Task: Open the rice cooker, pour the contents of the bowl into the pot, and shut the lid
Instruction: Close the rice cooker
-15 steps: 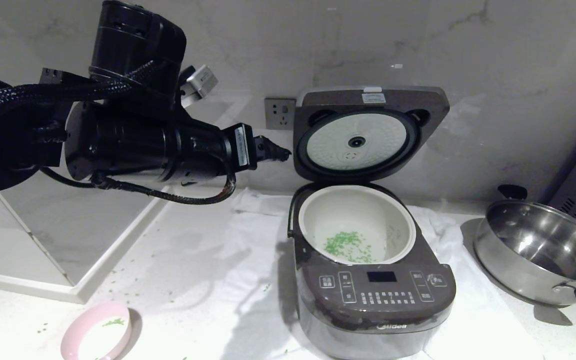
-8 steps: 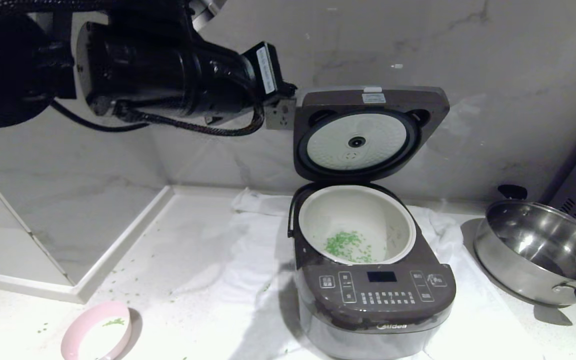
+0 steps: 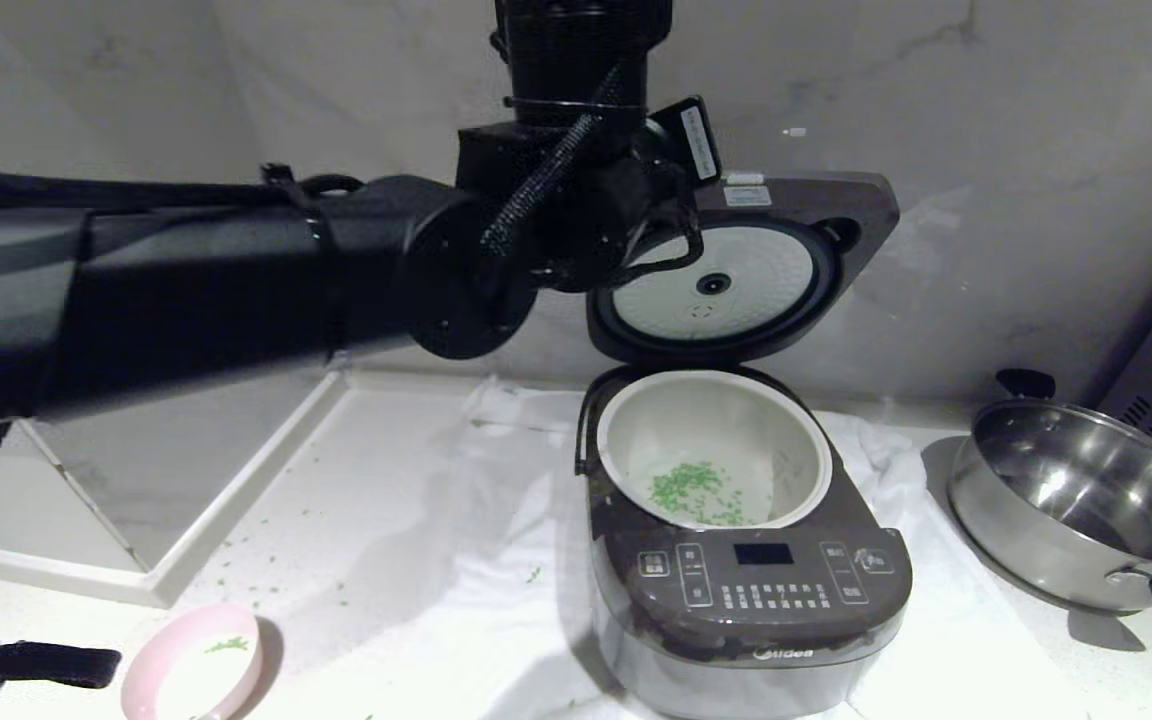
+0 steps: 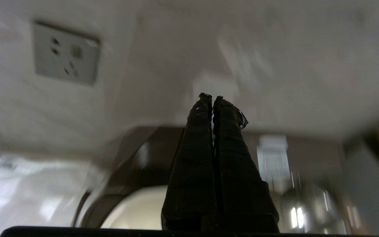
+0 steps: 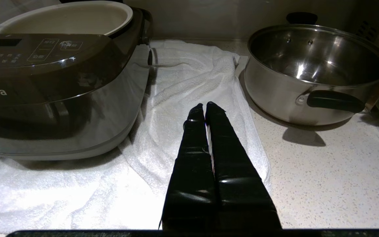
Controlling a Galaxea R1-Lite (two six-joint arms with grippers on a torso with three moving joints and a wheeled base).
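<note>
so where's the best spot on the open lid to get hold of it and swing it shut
Take the lid at its top free edge, farthest from the hinge, coming from above and behind. It stands upright with its white inner plate facing forward over the rice cooker, so pressing that edge forward and down should swing it shut. The left hand, shut, is already up by that edge.

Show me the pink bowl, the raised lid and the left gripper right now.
bowl (image 3: 171, 650): head view, on its pink rim.
lid (image 3: 796, 205): head view, on the dark frame above the white inner plate.
left gripper (image 4: 212, 98): left wrist view, between the shut fingertips, above the lid's edge.
</note>
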